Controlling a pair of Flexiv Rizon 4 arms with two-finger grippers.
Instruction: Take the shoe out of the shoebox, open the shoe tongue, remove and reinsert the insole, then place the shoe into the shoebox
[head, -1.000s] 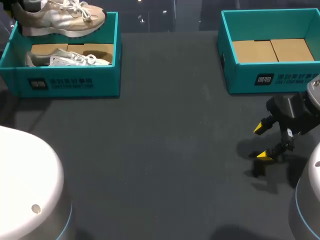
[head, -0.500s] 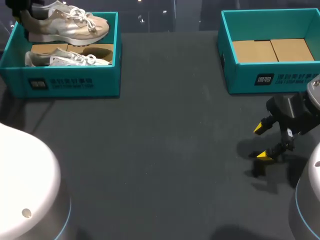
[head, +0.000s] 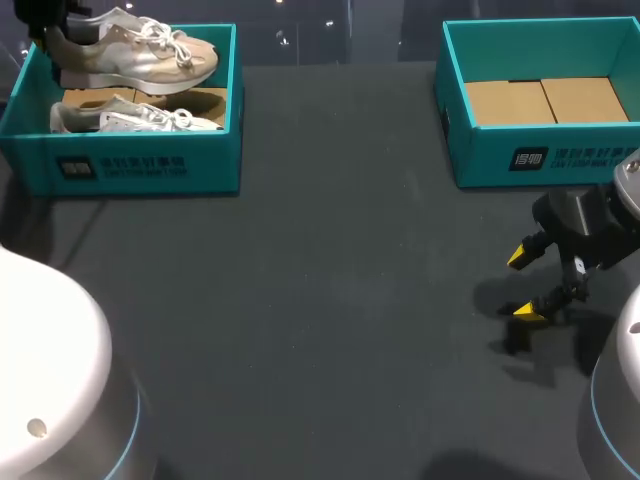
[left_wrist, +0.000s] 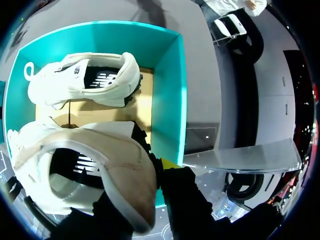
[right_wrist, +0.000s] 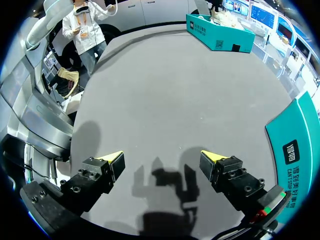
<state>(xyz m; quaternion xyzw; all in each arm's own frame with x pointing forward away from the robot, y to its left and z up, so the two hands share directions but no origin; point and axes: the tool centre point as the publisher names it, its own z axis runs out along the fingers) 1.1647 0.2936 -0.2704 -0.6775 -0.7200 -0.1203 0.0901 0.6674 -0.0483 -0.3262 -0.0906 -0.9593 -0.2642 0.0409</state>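
A beige and white shoe (head: 135, 55) hangs above the left teal shoebox (head: 140, 170), its toe pointing right. My left gripper (head: 52, 40) is shut on its heel. In the left wrist view the gripper (left_wrist: 159, 172) clamps the heel of that shoe (left_wrist: 85, 170); one yellow tip shows, the other is hidden behind the heel. A second white shoe (head: 135, 118) lies inside the box, also seen as the shoe (left_wrist: 80, 80) ahead of the gripper. My right gripper (head: 530, 285) hovers open over bare table at the right, its fingers (right_wrist: 112, 160) wide apart with nothing between them.
A second teal shoebox (head: 540, 160) stands at the back right with only a cardboard floor showing; its wall (right_wrist: 295, 150) is just beside my right gripper. The dark table (head: 330, 300) stretches between the boxes.
The held shoe has shifted a little to the right and dipped at the toe above the left box. My right arm has stayed still.
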